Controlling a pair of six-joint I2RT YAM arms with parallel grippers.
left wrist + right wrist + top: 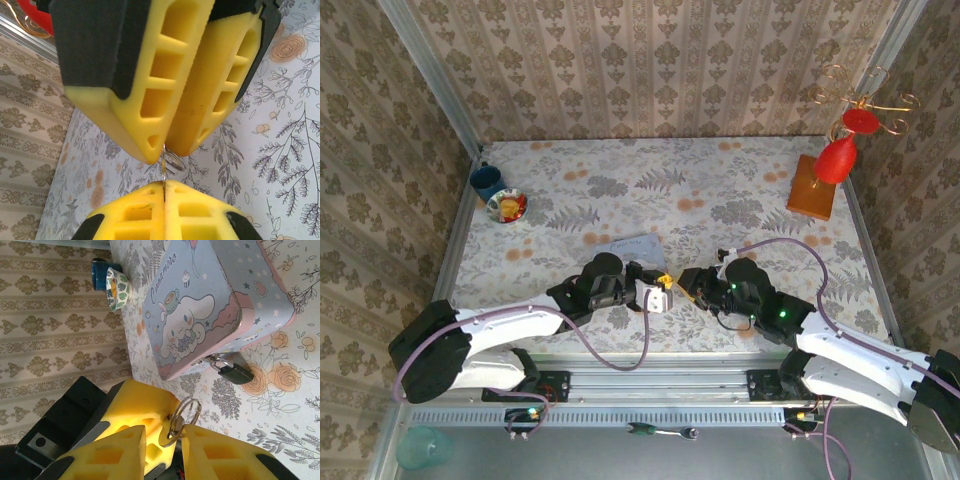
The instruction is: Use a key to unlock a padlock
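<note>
Two sets of jaws meet tip to tip just inside the middle of the surface's near edge. The left jaws, their yellow fingertips (pixel 135 212) pressed flat together, pinch the thin edge of a small silver metal key (pixel 171 432) that carries a wire ring. The right jaws stand narrow around the key's head from the opposite side. A slim gap shows between their yellow fingers (pixel 220 455), and I cannot tell whether they actually press the key. Just beyond the jaws, toward the centre of the floral-patterned surface (pixel 295 405), lies a pastel blue-and-pink rectangular tin box (pixel 220 295) with a white long-eared cartoon figure on its lid. A tiny padlock (pixel 234 373) with a dark body and a thin metal shackle lies on the surface, touching the tin's side wall that faces the jaws, with its shackle at a small clasp there. Near the left edge, toward the far-left corner, a dark blue cup (pixel 485 180) stands just beside a small patterned bowl (pixel 507 207). Near the far-right corner a brown wooden block (pixel 812 187) bears red ornaments on curled gold wire (pixel 840 155).
</note>
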